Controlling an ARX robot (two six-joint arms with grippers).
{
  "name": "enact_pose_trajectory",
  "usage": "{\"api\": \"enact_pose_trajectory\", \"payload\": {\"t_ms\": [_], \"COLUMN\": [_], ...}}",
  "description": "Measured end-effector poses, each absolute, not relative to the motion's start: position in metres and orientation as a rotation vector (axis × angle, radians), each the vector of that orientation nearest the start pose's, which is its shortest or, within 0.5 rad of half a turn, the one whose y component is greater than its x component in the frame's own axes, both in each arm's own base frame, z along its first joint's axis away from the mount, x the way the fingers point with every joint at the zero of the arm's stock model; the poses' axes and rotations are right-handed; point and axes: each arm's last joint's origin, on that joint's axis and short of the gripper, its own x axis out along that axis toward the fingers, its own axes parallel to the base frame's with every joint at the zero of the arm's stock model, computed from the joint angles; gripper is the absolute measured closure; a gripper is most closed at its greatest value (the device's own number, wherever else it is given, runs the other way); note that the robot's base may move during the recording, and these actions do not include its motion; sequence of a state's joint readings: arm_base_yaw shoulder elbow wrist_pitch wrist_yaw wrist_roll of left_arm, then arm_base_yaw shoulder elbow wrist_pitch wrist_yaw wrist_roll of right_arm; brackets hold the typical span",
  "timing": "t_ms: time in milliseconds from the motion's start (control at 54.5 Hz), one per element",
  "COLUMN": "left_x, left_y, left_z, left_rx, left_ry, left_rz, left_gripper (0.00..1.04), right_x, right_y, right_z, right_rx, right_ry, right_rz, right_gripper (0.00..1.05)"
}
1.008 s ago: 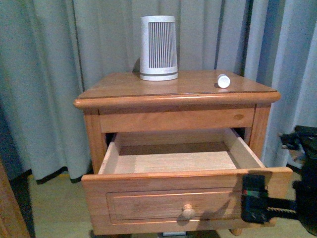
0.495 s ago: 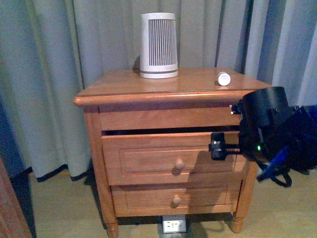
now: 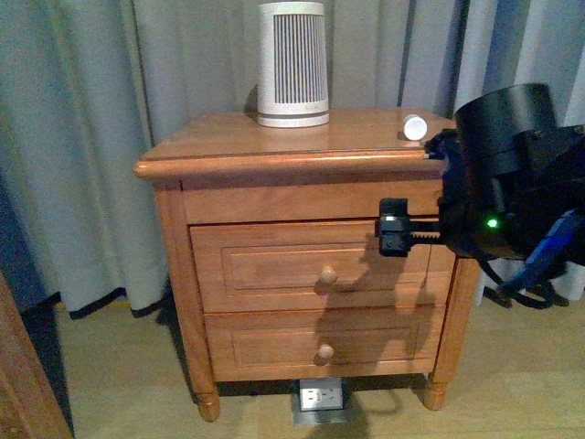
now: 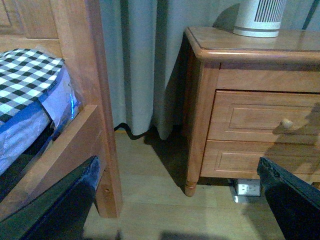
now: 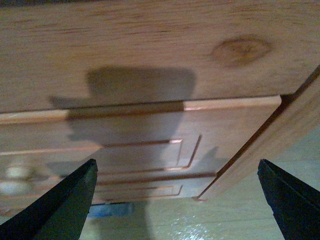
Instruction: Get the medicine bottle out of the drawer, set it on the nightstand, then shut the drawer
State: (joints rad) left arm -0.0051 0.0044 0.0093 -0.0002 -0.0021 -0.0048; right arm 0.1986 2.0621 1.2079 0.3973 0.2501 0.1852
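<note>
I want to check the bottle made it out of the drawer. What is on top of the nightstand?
On the nightstand top stand a ribbed white device at the back and the small white medicine bottle near the right edge. The upper drawer is shut, so its inside cannot be seen.

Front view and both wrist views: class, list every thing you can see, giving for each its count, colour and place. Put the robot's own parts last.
nightstand: one, honey-brown, before the curtain
drawer: one, honey-brown, upper, closed
lower drawer: one, honey-brown, closed
medicine bottle: one, white, on its side on the nightstand top, toward the right
ribbed device: one, white-grey, upright at the back of the top
curtain: grey, behind
wall socket: one, white, under the nightstand
bed frame: wooden, left of the nightstand
checked bedding: black-white, on the bed
right gripper: black, open, at the drawer front
left gripper: black, open, above the floor
</note>
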Motion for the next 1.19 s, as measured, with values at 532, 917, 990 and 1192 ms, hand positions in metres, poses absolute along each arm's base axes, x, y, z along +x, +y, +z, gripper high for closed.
{"api": "enact_pose_trajectory", "payload": {"t_ms": [532, 917, 990, 1192], "left_x": [0.097, 0.097, 0.097, 0.097], "left_y": [0.000, 0.000, 0.000, 0.000], "left_z": [0.166, 0.166, 0.166, 0.166], "left_rx": [-0.005, -0.005, -0.005, -0.005], "left_ry": [-0.005, -0.005, -0.005, -0.005], "left_rz": [-0.003, -0.003, -0.003, -0.003], "left_gripper": [0.07, 0.07, 0.07, 0.07], "right_x": [0.219, 0.100, 0.098, 0.098], "right_y": [-0.014, -0.013, -0.010, -0.007], "right_z": [0.276, 0.220, 0.212, 0.202], "right_rx": [0.038, -0.069, -0.072, -0.089], "right_ry": [0.131, -0.017, -0.017, -0.006], "right_rz": [-0.380, -0.400, -0.384, -0.350], "right_gripper": [0.07, 0.07, 0.07, 0.07]}}
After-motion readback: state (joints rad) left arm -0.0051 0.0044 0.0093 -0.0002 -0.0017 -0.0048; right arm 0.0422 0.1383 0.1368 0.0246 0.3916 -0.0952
